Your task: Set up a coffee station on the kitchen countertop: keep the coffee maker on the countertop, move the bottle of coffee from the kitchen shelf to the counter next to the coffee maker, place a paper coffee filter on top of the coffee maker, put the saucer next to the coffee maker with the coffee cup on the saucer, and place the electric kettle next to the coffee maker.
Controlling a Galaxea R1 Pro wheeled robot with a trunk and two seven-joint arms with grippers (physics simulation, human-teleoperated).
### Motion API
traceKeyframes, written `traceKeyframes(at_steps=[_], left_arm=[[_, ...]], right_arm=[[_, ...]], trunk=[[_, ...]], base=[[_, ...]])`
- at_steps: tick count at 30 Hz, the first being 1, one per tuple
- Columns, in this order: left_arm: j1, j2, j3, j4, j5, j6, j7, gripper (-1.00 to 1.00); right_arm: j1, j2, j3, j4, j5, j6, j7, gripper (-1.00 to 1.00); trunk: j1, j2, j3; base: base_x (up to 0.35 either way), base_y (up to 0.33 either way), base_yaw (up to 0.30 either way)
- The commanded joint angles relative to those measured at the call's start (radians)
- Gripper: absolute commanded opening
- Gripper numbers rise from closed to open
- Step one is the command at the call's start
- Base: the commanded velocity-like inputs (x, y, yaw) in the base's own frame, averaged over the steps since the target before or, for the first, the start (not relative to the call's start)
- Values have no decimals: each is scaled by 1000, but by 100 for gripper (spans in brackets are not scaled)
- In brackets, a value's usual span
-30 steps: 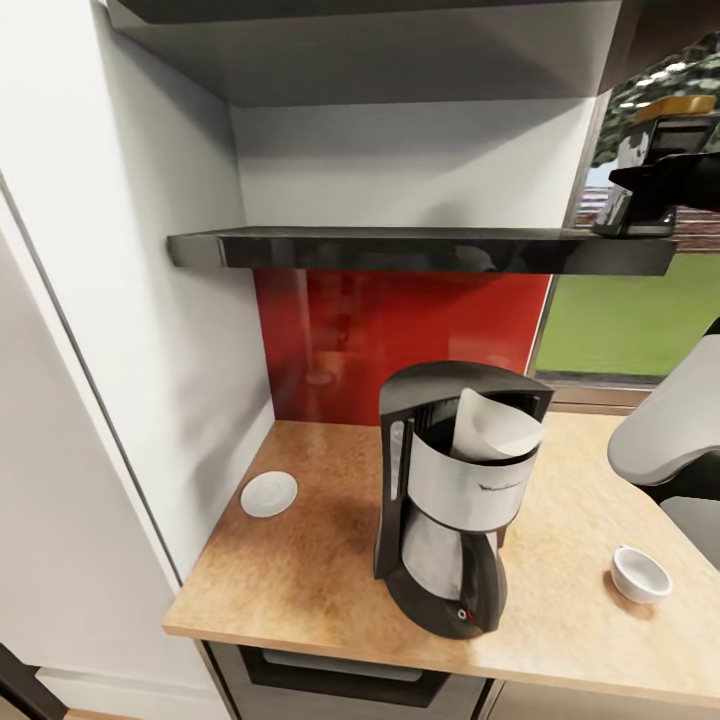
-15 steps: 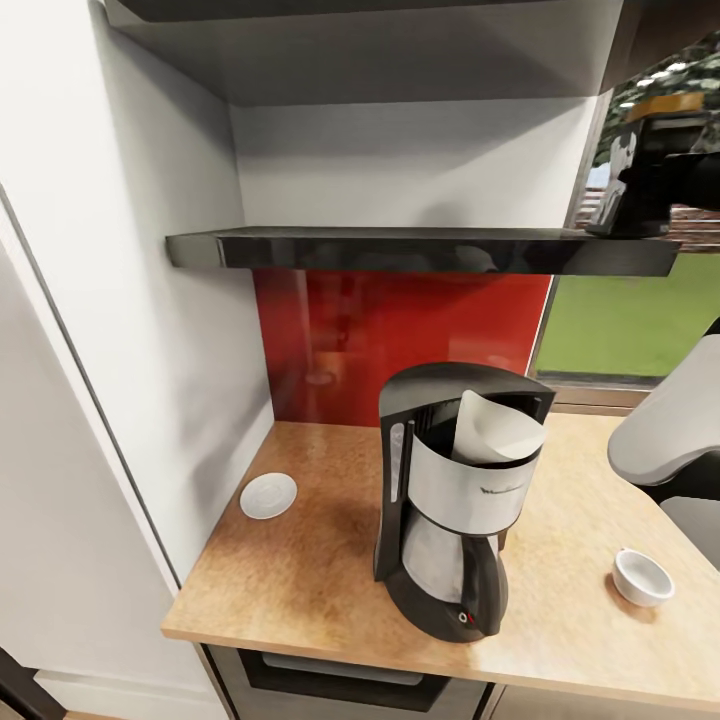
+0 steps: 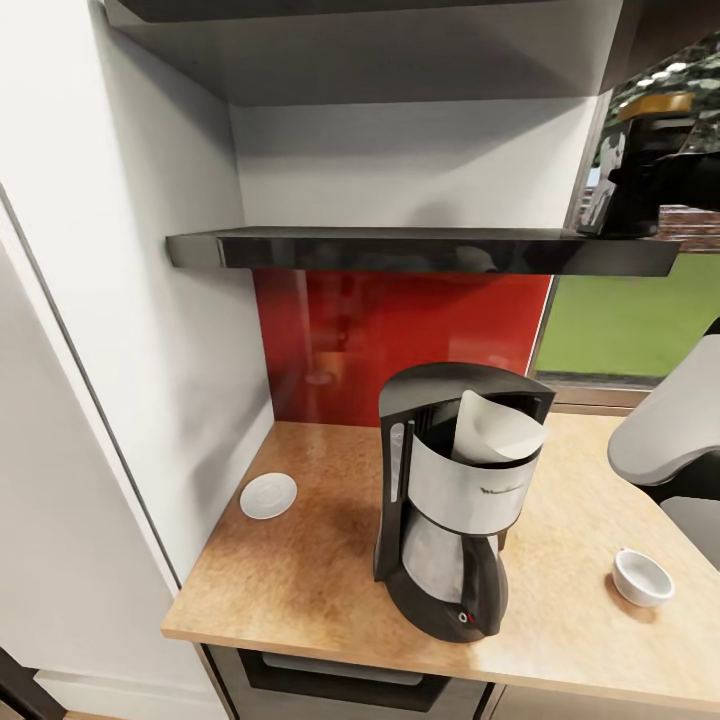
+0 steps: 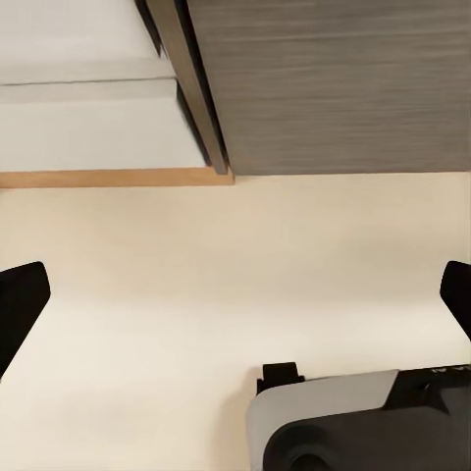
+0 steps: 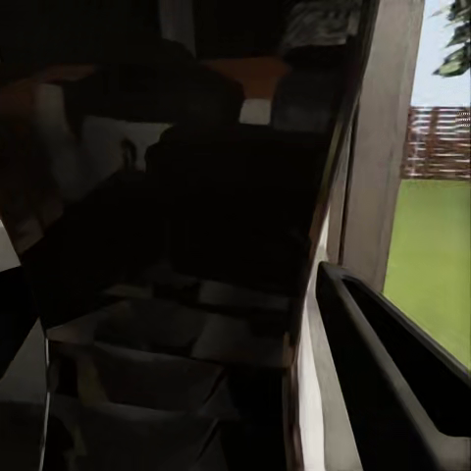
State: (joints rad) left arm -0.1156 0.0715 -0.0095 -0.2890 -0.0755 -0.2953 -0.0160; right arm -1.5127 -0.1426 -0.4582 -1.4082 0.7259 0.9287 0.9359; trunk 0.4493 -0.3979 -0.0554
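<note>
While the coffee maker [image 3: 455, 500] stands on the bench [image 3: 300, 570], a white paper filter [image 3: 492, 428] already sits in its top. So those two jobs look done. The saucer [image 3: 268, 494] lies on the bench near the wall, a little way from the coffee maker. The coffee cup [image 3: 641, 576] sits on the bench on the other side, well apart from the saucer. It still has to go on the saucer. The electric kettle is not set beside the coffee maker yet.

The bottle of coffee [image 3: 640, 165] is up at the far right end of the dark kitchen shelf [image 3: 400, 248]. It looks dark with a gold lid. The right end effector [image 3: 665, 180] is up there at the bottle, and I think it is grasping it, but the dark shapes run together so I cannot tell for sure. The right wrist view is very dark and close, with the bottle [image 5: 226, 226] right in front of it.

The right arm reaches high, up to shelf level. The left end effector [image 4: 235, 294] hangs low over the pale floor, with its two black fingertips [image 4: 20, 304] spread wide and nothing between them.
</note>
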Motion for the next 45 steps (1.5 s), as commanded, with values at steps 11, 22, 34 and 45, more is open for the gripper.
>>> traceKeyframes(at_steps=[11,22,34,45], left_arm=[[-1,-1,-1,1,-9,-4,1,100],[1,-1,-1,-1,-9,-4,1,100],[1,-1,-1,-4,-9,-4,1,100],[1,1,-1,-4,-9,-3,1,100]], right_arm=[[-1,0,-2,-1,10,8,9,-100],[-1,0,-1,-1,9,8,9,-100],[-1,0,0,-1,9,8,9,-100],[4,-16,-3,2,52,7,9,-100]], trunk=[[1,-2,-2],[1,-2,-2],[1,-2,-2],[1,-2,-2]], base=[[0,0,0],[-203,-32,0],[-311,-78,0],[-278,-157,0]])
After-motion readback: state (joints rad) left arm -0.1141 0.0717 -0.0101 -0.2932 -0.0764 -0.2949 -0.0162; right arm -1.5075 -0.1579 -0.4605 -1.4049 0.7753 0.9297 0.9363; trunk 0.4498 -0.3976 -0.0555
